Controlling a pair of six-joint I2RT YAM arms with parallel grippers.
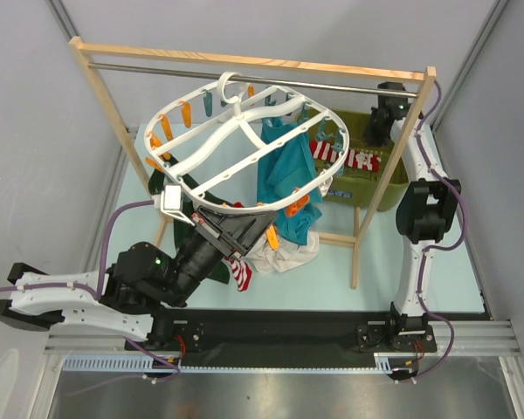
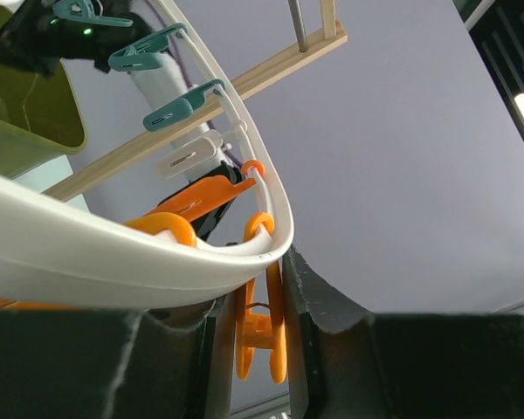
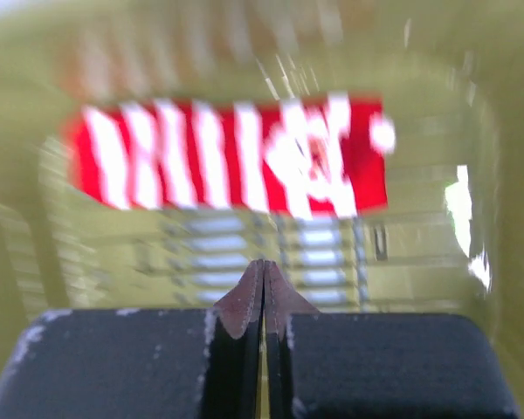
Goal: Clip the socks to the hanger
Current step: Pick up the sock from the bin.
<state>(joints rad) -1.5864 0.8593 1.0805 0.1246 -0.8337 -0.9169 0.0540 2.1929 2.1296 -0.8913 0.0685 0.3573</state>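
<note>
Left wrist view first: my left gripper [image 2: 255, 290] is nearly closed, with its two fingers pressed to either side of an orange clip [image 2: 260, 342] that hangs from the rim of the hanger [image 2: 113, 262]. The white rim lies across the fingertips. I read this grip as having two purposes. It steadies the frame, and it squeezes the clip's handles so its mouth opens for a sock. I cannot see the mouth itself.

From the top camera the hanger is tilted, with its near edge at that gripper and its hook over the rod of the wooden rack [image 1: 253, 61]. One striped sock [image 1: 242, 275] hangs just below the left wrist, but what holds it is hidden. A teal cloth [image 1: 284, 179] hangs from the right half of the frame, between my two arms.

My right gripper [image 3: 264, 278] is fully closed on nothing, its fingertips meeting. The view is blurred, but a second striped sock [image 3: 227, 157] lies ahead of it in the green basket [image 3: 402, 236], apart from the tips.

As for room, the basket walls close in around that sock. I judge the fingers must open and go in from above. The carry back has to pass the rack's right post, the teal cloth and the hanger rim.
</note>
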